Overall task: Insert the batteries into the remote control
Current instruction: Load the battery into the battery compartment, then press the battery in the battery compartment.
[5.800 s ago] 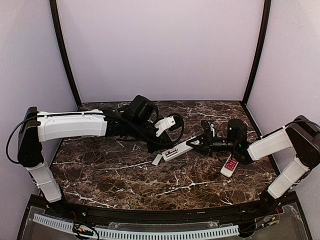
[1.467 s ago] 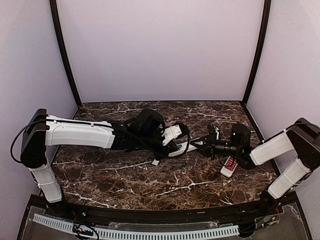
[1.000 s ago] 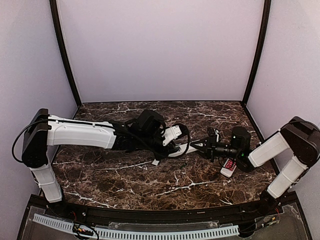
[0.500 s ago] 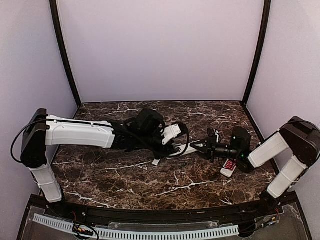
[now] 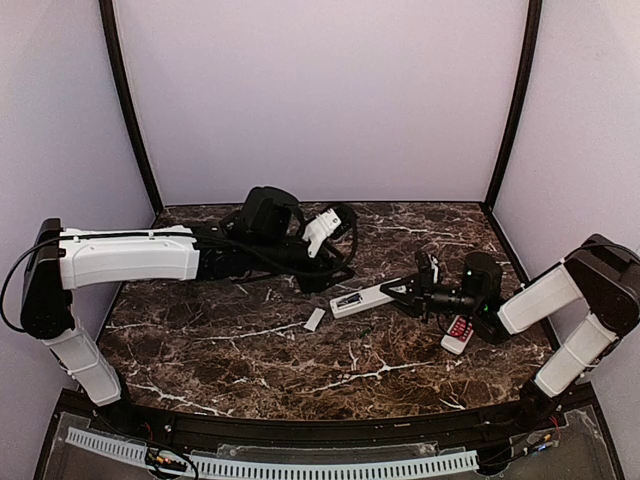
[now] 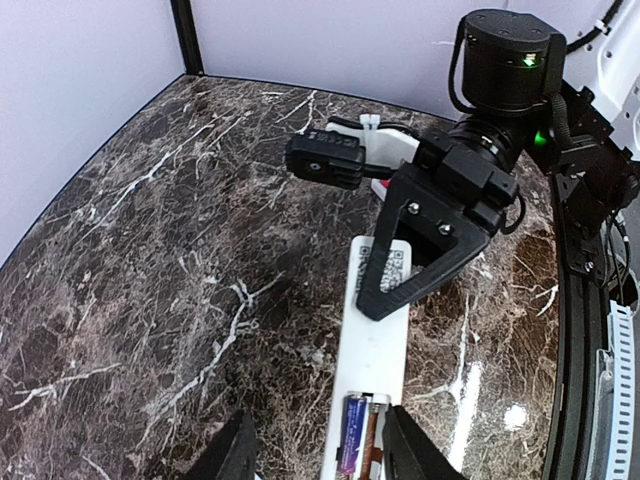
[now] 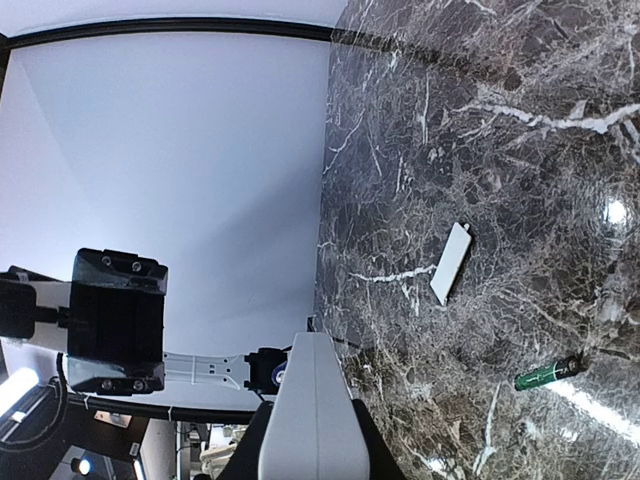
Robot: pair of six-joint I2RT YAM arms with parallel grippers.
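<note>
The bench (image 5: 250, 350) is patterned with white veins on dark brown. The remote control (image 5: 365, 298) is coloured white; the seated batteries are wrapped blue-violet and brown-orange, the loose battery (image 7: 547, 374) green.

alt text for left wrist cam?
A white remote control is held above a dark marbled table, its near end open, showing one blue-purple and one brown-orange battery inside. The right gripper clamps its far part; the left gripper, jaws open, frames the near end.
</note>
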